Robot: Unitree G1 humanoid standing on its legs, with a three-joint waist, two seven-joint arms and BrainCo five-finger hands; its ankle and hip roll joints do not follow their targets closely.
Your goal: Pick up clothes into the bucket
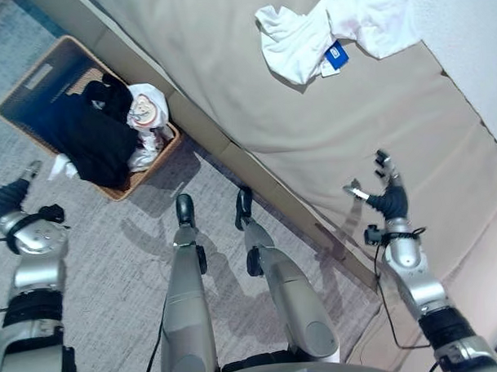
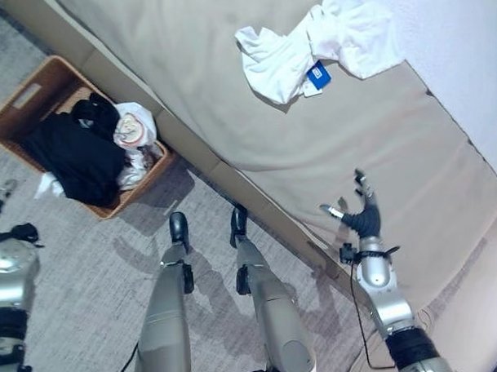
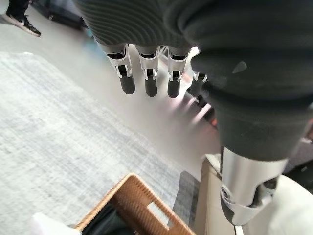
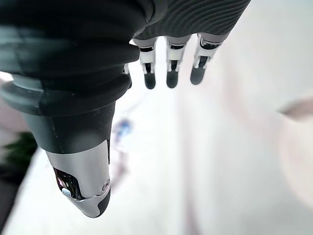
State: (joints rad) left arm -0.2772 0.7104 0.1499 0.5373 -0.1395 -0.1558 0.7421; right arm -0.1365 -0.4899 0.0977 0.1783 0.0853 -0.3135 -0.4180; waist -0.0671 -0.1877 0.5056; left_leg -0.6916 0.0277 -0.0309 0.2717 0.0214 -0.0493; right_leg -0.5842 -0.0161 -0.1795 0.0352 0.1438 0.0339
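Lying crumpled on far right of beige bed (image 1: 228,80) – white garment (image 1: 325,32) with blue tag | sitting at left on carpet – wicker basket (image 1: 25,92), already holding dark clothes (image 1: 87,130) | hovering over near bed edge, fingers straight, holding nothing – right hand (image 1: 388,199) | hanging near basket, fingers relaxed, empty – left hand (image 3: 146,73) | judging cloth light, limp – pinching a bunched fold.

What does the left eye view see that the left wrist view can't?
Left eye view: the white clothes with a blue tag lying on the beige sofa, the open right hand above the cushions, and the dark clothes piled in the basket. Left wrist view: a person's shoe on the far floor. Both: the wicker basket, the grey carpet and the open, empty left hand.
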